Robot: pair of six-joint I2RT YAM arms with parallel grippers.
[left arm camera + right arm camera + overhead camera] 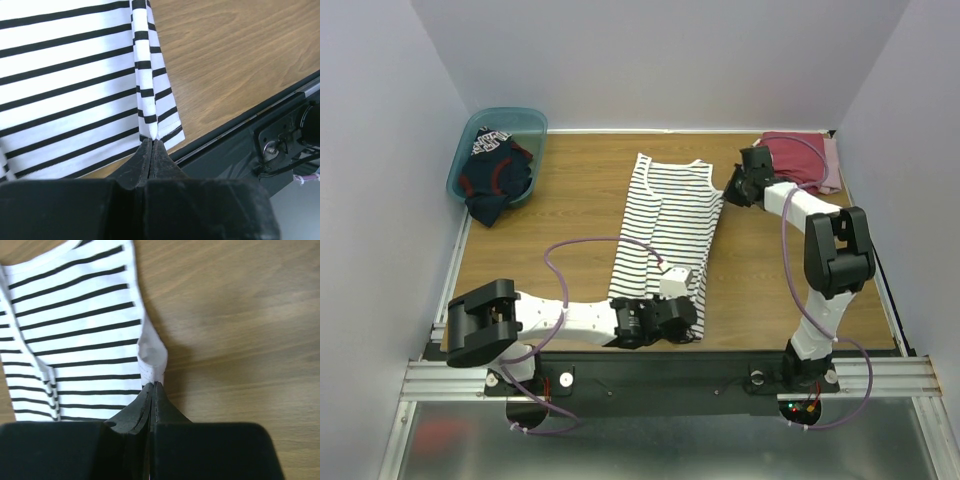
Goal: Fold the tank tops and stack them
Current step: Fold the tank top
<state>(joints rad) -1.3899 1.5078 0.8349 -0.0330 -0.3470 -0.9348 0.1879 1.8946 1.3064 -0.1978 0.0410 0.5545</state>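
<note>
The white striped tank top point(665, 235) lies lengthwise on the wooden table, partly folded along its length. My left gripper point(692, 318) is shut on its bottom hem corner point(156, 131) near the front edge. My right gripper point(730, 188) is shut on its right side edge point(152, 357) at the underarm. The navy tank top point(495, 175) with red trim lies bunched in the teal bin point(533, 122) at the back left.
A folded pink-maroon cloth point(810, 160) lies at the back right corner behind my right arm. The table's front edge and a black rail point(250, 130) run right beside my left gripper. Purple cables loop over both arms.
</note>
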